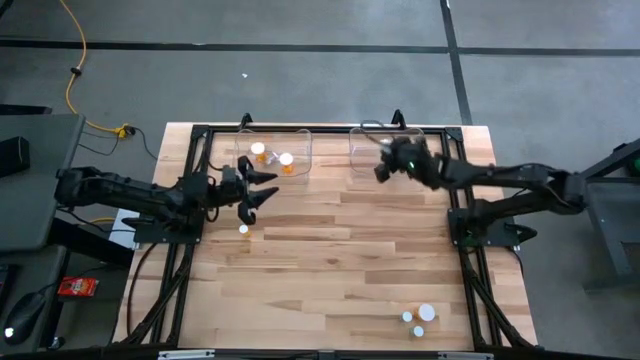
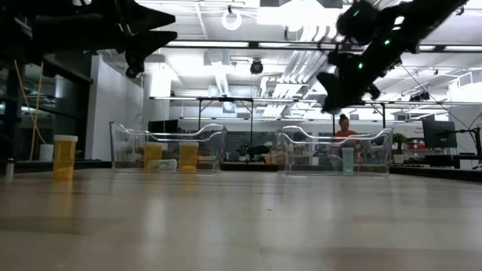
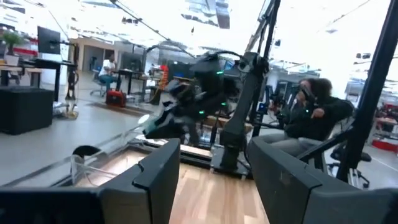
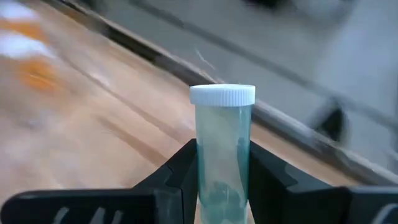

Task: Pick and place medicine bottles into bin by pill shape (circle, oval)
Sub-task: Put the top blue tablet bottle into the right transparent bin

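the right gripper (image 4: 222, 180) clamps a pale teal bottle (image 4: 222, 149) upright, plain only in its wrist view. from above it hangs by the right clear bin (image 1: 372, 150), perhaps over its edge. the left gripper (image 1: 262, 190) gapes empty near the left bin (image 1: 300, 140), which holds orange bottles (image 1: 287, 161).

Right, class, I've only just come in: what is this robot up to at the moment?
It is sorting small medicine bottles into two clear bins at the back of the table. The right gripper is shut on a pale teal bottle and hangs over the right bin. The left gripper is open and empty, beside the left bin, which already holds two orange bottles. One bottle stands below the left gripper, and a few more wait at the table's front right.
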{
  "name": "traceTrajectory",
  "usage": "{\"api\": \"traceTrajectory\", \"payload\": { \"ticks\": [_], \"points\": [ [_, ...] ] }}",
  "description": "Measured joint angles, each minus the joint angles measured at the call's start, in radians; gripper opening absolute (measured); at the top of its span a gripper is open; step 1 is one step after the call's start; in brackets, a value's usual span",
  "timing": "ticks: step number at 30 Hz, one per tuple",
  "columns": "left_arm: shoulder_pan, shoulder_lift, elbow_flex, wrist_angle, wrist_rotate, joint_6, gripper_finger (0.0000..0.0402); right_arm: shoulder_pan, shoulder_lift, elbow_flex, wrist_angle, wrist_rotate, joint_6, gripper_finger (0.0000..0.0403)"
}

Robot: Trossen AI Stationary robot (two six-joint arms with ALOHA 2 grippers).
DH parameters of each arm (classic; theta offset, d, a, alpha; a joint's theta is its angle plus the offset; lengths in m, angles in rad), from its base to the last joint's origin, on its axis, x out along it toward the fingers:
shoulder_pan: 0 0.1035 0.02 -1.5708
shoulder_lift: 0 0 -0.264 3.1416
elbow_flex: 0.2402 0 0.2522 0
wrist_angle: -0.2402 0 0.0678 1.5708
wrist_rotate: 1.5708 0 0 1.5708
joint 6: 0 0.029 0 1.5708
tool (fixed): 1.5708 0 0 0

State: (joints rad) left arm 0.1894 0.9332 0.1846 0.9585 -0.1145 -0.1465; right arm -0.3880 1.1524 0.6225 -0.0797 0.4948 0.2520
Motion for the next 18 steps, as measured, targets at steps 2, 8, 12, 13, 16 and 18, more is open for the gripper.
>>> {"api": "traceTrajectory", "payload": {
  "ticks": [2,8,12,13,16,18],
  "points": [
    [0.0,-0.001,0.0,0.006,-0.002,0.0,0.0182,-0.073,0.046,0.059,-0.123,-0.047,0.036,0.0096],
    [0.0,-0.001,0.0,0.002,-0.002,0.0,0.0182,-0.221,0.213,0.176,-0.312,-0.239,0.063,0.0096],
    [0.0,-0.001,0.0,0.001,-0.002,0.001,0.0182,-0.263,0.316,0.246,-0.308,-0.24,0.102,0.0096],
    [0.0,-0.001,0.0,0.0,-0.002,0.001,0.0182,-0.268,0.342,0.262,-0.308,-0.242,0.117,0.0096],
    [0.0,-0.001,0.0,0.0,-0.002,0.001,0.0182,-0.273,0.4,0.308,-0.312,-0.283,0.136,0.0096],
    [0.0,-0.001,0.0,0.0,-0.001,0.001,0.0182,-0.273,0.432,0.33,-0.319,-0.33,0.146,0.0096]
  ]
}}
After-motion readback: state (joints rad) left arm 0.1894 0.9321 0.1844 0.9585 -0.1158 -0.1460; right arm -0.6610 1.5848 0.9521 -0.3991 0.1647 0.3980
